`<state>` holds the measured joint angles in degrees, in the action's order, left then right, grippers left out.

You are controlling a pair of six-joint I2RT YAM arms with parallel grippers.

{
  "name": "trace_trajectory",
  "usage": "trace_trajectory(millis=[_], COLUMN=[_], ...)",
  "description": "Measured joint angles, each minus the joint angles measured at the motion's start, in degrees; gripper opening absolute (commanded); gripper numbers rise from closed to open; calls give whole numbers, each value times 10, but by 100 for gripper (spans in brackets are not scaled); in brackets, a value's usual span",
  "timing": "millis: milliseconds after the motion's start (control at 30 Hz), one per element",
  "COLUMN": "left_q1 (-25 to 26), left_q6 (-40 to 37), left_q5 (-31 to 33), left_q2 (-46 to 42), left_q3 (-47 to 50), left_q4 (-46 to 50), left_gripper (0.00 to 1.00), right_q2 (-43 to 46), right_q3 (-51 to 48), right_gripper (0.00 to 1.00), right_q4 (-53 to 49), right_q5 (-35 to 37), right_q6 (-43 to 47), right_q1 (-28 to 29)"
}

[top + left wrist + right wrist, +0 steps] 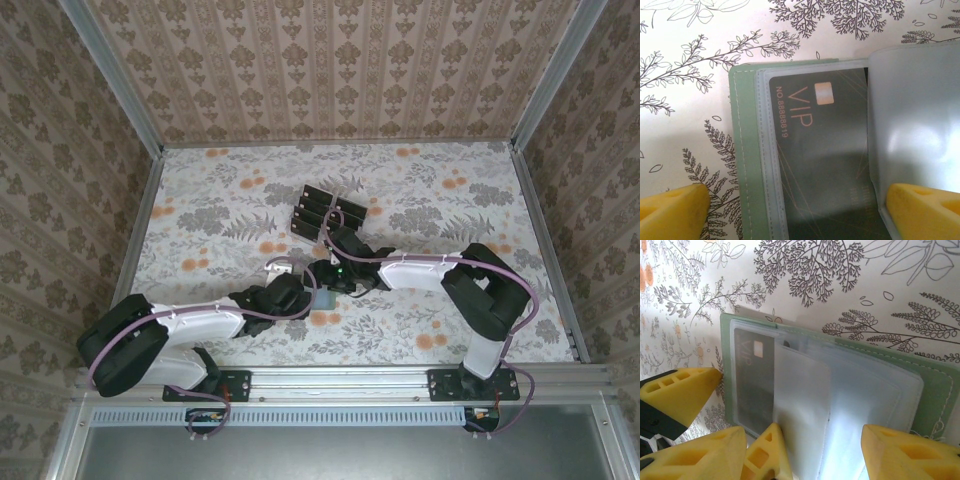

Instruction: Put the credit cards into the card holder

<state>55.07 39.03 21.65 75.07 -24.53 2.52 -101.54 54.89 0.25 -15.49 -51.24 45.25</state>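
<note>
Left gripper (797,212): jaws wide apart, clamped on nothing. One yellow fingertip (675,210) sits on the floral-printed tabletop (680,125) just outside the wallet's edge. The other sits against a lifted clear plastic sleeve (915,115).

Right gripper (800,455): jaws apart above the sleeve pages, nothing pinched between them. Contact with the pages cannot be told.

Sage-green soft bi-fold card holder (745,150): lies open and flat on the tabletop, near centre and between the two grippers, its clear sleeves facing up.

Thin black rectangular credit card (825,150) printed "VIP": inside the sleeve nearest the stitched green edge, lying flat.

Top view: a rack (330,215) with other black cards (310,222) stands farther back on the tabletop, apart from the holder.
</note>
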Motion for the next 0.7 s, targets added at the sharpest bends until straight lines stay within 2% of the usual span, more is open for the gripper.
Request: trace_trajectory(millis=[700], left_q1=[0], left_q6=[0], left_q5=[3], left_q2=[4], left_q3=[0], left_q4=[-5], left_gripper=[100], right_q2=[-32], right_q3=[18], right_gripper=[61], right_q4=[24], right_q5=[-4], right_q6=[-15], right_q1=[15])
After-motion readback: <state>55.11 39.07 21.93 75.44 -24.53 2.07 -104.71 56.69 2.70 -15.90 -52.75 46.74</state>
